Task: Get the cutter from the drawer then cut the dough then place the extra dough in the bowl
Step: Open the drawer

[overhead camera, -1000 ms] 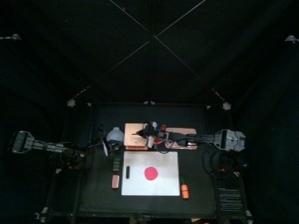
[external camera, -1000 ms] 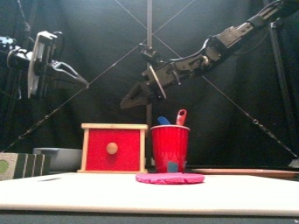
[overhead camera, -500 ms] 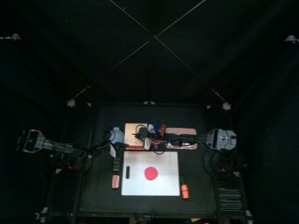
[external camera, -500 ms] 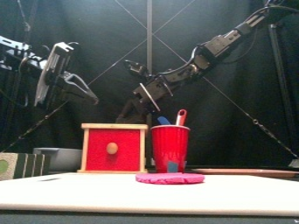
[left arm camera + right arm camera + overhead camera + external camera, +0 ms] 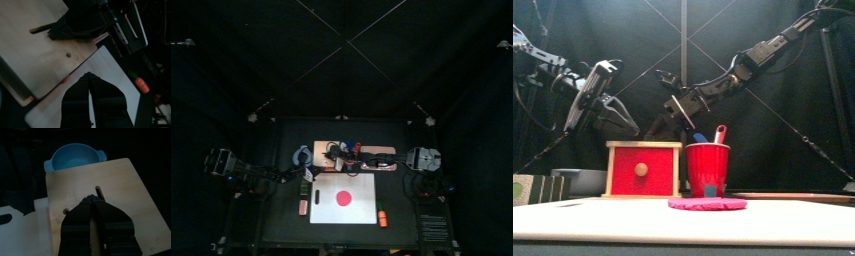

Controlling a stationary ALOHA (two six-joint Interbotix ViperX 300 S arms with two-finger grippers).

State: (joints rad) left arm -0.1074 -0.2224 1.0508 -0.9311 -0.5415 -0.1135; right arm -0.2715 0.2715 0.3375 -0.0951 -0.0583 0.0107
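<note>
No text, label, brand, number or sign readable in any view, wooden box (image 5: 643,170) with plain red drawer front, red cup (image 5: 707,165) showing no print, white cutting board (image 5: 325,215) showing no lettering

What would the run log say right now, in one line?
drawer: closed | left end effector: shut | right end effector: shut, above wooden box | dough: whole, on board
</note>
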